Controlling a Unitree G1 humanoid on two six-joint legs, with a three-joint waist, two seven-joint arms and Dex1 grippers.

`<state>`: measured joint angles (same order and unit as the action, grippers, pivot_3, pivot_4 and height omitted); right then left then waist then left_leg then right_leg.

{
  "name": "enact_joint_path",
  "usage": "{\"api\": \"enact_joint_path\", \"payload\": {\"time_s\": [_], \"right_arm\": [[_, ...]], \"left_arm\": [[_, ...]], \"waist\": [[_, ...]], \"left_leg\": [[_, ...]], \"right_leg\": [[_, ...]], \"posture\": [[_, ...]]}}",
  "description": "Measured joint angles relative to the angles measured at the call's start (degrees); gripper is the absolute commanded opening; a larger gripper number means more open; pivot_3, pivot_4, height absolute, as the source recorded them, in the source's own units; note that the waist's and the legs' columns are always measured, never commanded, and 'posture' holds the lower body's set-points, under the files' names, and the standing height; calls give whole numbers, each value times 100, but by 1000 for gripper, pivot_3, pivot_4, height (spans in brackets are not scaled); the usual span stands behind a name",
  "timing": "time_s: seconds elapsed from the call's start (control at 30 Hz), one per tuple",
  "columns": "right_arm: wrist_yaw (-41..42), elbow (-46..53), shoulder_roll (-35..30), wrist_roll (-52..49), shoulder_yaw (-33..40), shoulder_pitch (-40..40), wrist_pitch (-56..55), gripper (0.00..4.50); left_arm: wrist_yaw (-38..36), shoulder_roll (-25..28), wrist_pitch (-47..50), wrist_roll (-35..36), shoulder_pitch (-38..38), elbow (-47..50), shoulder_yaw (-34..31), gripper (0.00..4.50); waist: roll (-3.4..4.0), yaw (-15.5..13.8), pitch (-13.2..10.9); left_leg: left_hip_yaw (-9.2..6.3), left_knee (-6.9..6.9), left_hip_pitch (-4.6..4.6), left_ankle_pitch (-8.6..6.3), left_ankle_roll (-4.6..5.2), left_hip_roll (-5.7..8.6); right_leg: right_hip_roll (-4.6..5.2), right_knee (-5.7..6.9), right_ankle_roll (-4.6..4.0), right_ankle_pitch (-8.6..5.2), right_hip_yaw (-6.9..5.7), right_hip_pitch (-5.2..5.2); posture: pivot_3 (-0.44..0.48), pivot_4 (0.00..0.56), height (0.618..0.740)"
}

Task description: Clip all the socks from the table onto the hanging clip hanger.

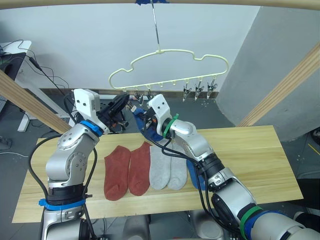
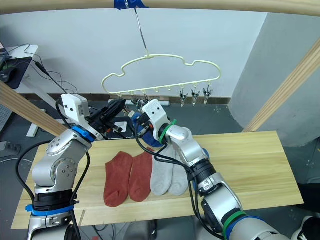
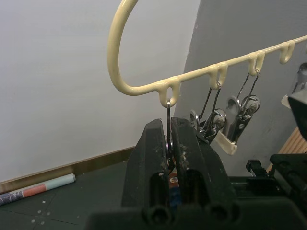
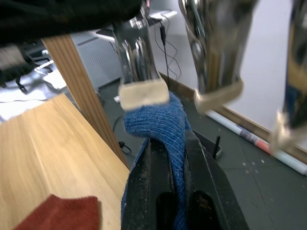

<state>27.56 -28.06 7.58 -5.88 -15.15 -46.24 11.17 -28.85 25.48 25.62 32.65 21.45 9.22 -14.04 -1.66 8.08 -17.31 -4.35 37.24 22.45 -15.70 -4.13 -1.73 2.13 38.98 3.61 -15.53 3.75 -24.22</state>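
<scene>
- Two rust-red socks (image 1: 126,170) and two grey socks (image 1: 168,170) are lying on the table (image 1: 250,155); another blue sock (image 1: 194,176) is lying half hidden behind the right arm.
- The right gripper (image 4: 168,143) is pinching a blue sock (image 4: 160,124) beneath a clip (image 4: 141,91).
- The left gripper (image 3: 169,143) is squeezing the end clip (image 3: 169,127) on the clip hanger (image 1: 170,67).
- No writing is showing; a white wall (image 1: 75,40) is standing behind.

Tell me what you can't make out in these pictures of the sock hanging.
- Second blue sock: left eye view, mostly covered by the right arm; its full outline is hidden.
- Whether the clip has closed on the raised blue sock: right wrist view, the clip is blurred.
- Tips of the left gripper: left wrist view, they crowd the clip wire, hiding the clip's state.
- Hanger hook top: left eye view, cut off by the upper edge.
</scene>
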Motion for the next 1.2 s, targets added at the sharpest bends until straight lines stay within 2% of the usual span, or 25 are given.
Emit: {"api": "enact_joint_path", "payload": {"time_s": [0.4,0.83,1.2], "right_arm": [[406,393,0,-246,-355,127,163,20],[240,290,-1,-209,-296,125,-105,0],[234,287,-8,-136,-328,125,-191,0]], "left_arm": [[88,-53,31,32,19,7,-44,0],[286,-71,546,285,-90,-35,-219,3991],[119,348,895,527,-386,29,-433,3991]], "waist": [[-2,-4,1],[-3,-21,2],[-3,-18,2]], "left_leg": [[-2,6,2,0,-1,0],[-22,65,45,0,-1,2],[-23,65,44,0,0,1]], "right_leg": [[0,1,0,0,-1,0],[2,4,0,1,-21,-5],[0,7,-1,2,-21,-6]], "posture": [[-127,264,733],[-126,264,733],[-121,261,733]]}}
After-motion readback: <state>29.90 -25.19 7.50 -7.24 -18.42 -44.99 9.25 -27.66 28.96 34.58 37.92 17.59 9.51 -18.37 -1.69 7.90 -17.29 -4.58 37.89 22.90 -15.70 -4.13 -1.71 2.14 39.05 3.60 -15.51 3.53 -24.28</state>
